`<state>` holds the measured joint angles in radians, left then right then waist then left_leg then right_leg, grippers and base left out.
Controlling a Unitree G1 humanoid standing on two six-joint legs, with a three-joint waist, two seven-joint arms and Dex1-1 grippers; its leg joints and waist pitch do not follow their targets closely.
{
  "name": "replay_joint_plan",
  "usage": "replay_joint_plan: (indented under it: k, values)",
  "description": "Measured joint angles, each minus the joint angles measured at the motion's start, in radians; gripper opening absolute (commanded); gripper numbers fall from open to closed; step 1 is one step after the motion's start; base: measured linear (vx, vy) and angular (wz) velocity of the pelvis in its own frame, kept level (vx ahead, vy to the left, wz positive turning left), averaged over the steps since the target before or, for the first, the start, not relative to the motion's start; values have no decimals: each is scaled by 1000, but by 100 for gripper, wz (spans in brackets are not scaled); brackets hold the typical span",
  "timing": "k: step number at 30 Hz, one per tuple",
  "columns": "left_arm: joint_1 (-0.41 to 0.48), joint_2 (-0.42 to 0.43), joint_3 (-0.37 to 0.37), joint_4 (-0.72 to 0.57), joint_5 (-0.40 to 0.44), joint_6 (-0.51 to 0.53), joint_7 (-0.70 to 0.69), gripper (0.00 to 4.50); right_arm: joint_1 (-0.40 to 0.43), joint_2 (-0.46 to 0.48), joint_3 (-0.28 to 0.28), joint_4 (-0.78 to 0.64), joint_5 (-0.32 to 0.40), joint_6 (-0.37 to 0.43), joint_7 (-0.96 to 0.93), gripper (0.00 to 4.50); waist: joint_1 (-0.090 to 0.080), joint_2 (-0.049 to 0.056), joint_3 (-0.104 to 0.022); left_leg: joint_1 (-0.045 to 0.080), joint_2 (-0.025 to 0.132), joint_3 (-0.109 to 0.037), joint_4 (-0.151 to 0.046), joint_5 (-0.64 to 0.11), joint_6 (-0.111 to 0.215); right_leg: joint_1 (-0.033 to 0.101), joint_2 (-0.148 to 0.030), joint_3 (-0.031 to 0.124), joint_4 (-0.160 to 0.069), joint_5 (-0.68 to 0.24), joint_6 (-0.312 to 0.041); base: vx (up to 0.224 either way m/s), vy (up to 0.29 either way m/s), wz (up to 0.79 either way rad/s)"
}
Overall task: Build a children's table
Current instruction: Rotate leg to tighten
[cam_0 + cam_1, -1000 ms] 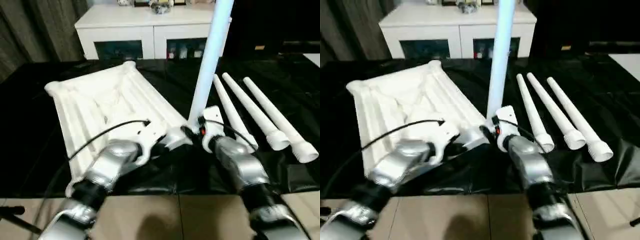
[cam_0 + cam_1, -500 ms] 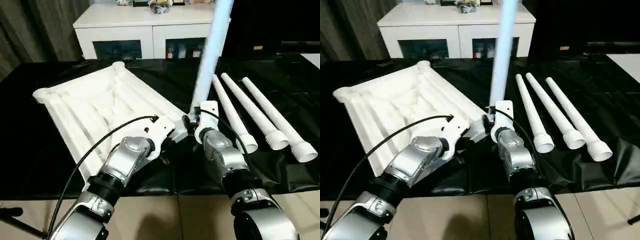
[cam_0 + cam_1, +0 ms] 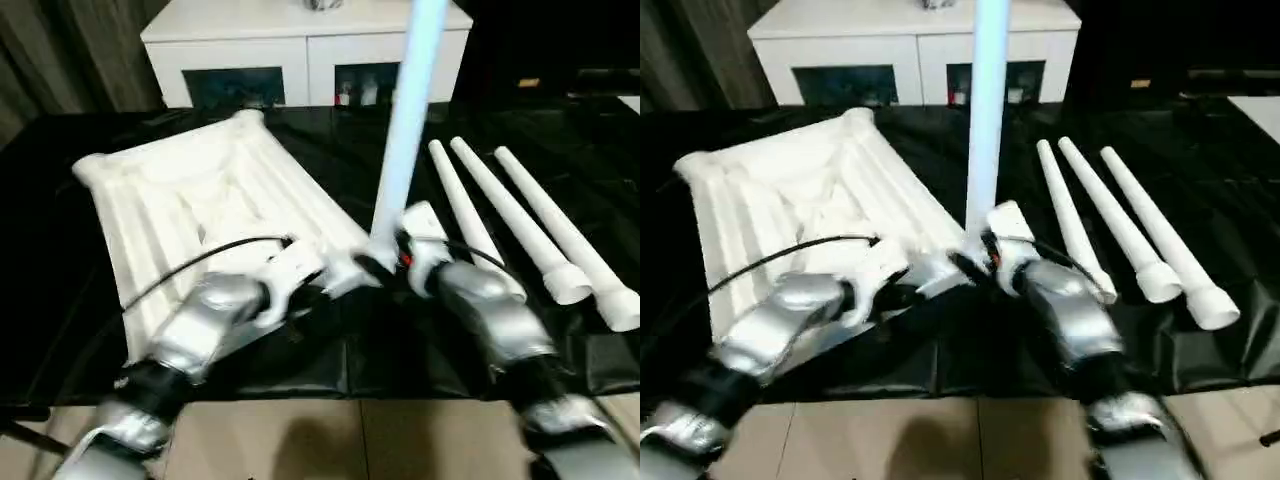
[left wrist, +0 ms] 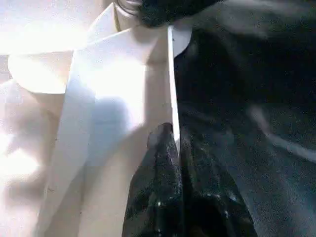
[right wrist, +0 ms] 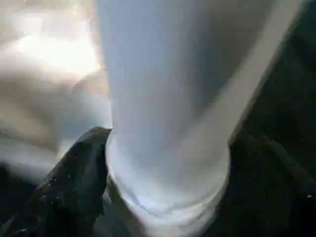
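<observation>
The white tabletop point(image 3: 200, 190) lies underside up on the black table. One white leg point(image 3: 405, 130) stands upright in its near right corner socket. Three more legs point(image 3: 500, 210) lie side by side to the right. My left gripper point(image 3: 340, 275) is shut on the tabletop's thin rim point(image 4: 170, 89) beside that corner. At the foot of the upright leg point(image 5: 163, 98) is my right gripper point(image 3: 385, 262), open, with a finger point(image 5: 74, 182) on each side of the leg's collar.
A white cabinet point(image 3: 300, 40) with dark glass doors stands behind the table. The black cover point(image 3: 60, 260) reaches the table's near edge, and brown floor point(image 3: 350, 440) shows below it. Dark curtains hang at the back left.
The head views have shifted and tilted. Both grippers stay at the same corner of the tabletop, and the leg still stands upright.
</observation>
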<state>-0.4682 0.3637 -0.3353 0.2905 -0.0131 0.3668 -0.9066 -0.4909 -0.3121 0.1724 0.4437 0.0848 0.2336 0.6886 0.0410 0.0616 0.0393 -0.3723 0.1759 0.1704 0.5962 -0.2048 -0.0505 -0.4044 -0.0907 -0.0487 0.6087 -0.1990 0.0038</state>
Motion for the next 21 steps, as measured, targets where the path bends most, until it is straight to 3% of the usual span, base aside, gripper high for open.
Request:
replay_joint_plan:
  k: [4,8,9,21]
  values:
    - [41,60,-7,-51,-35,-8,-117,0,40,-72,47,-89,23,15,166,386,6,1,1,0,0,1,3,0,0,0,-1,1,1,0,0,0,0,0]
    - [53,82,-14,-69,-52,-1,-159,0,62,-100,56,-127,41,38,236,386,5,0,1,1,0,4,5,-3,-5,1,-1,4,2,1,-2,0,0,0]
    - [58,86,-14,-75,-53,0,-162,0,66,-105,57,-136,44,46,251,361,5,-1,2,1,0,4,5,-3,-5,2,-1,5,2,1,-2,0,0,0]
    - [65,97,-11,-81,-60,0,-179,0,69,-106,61,-155,61,70,279,278,6,-1,2,1,0,4,6,0,-1,2,-1,5,3,1,-2,0,0,0]
